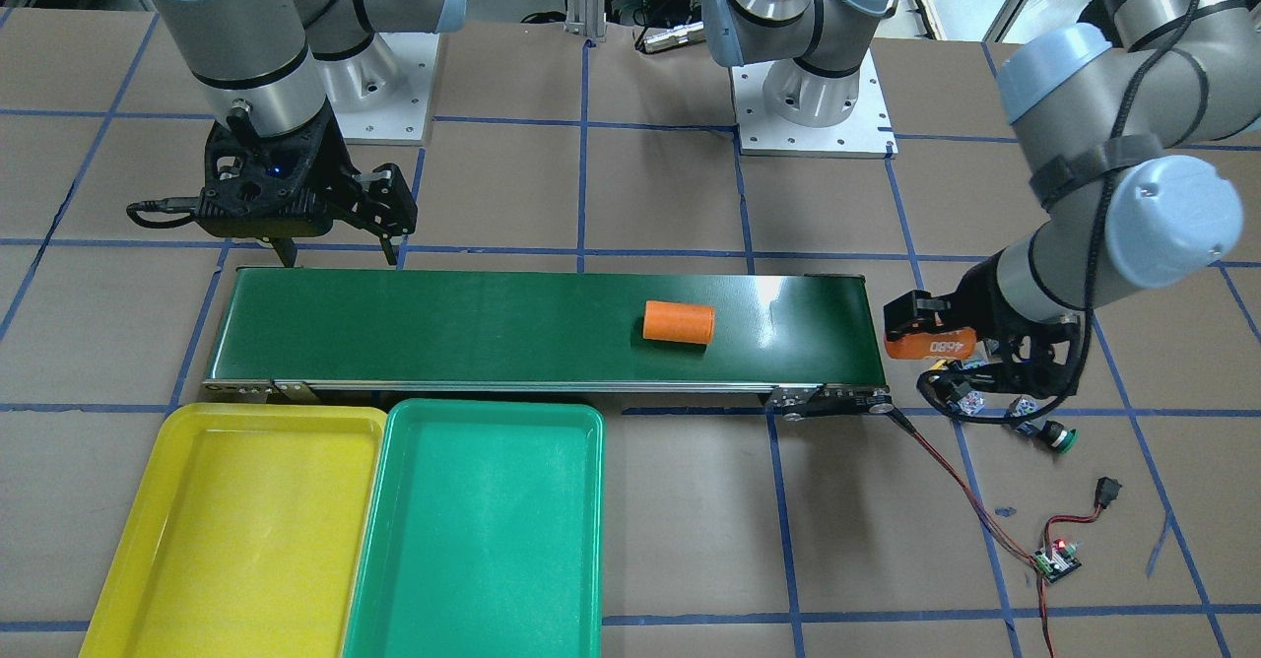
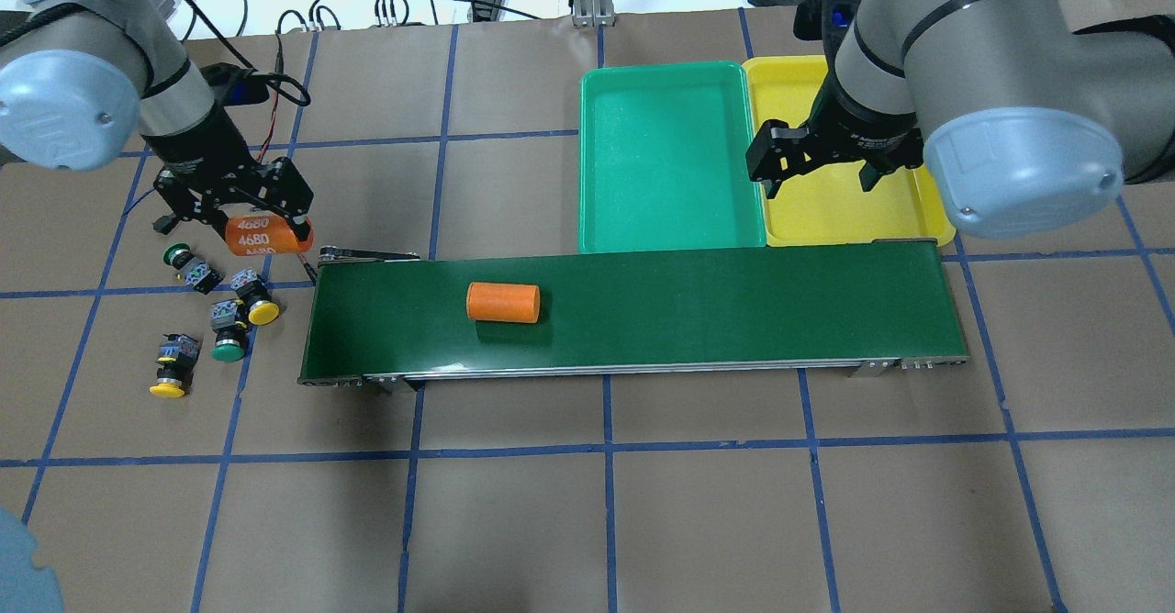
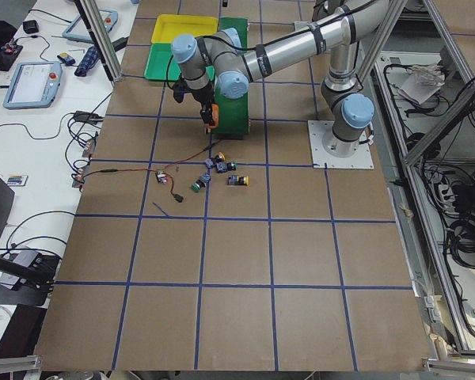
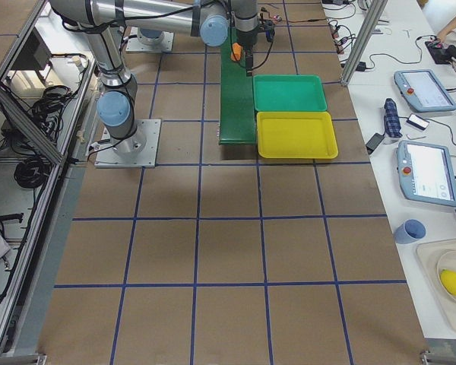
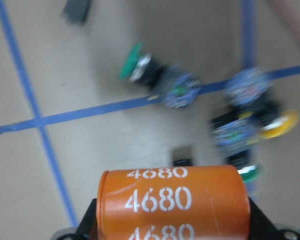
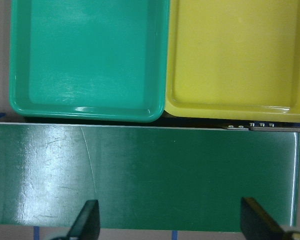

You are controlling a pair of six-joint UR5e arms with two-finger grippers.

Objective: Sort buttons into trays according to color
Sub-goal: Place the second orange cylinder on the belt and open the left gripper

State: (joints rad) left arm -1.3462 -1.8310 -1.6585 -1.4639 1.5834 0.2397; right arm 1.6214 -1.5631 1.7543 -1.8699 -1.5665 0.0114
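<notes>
The left gripper (image 2: 264,228) clenches an orange 4680 cylinder (image 5: 172,202) just off the belt (image 2: 688,310) end; four buttons (image 2: 253,297), two yellow-capped, two green-capped, lie on open table (image 2: 514,521) beside it; the right gripper (image 2: 820,175) hangs spread near the side-by-side trays (image 2: 661,68).

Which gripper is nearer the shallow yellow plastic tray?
Right. The right gripper is open by the dark green conveyor belt's end next to the yellow tray; the left gripper, shut on an orange cylinder marked 4680, is beyond the belt's other end.
</notes>
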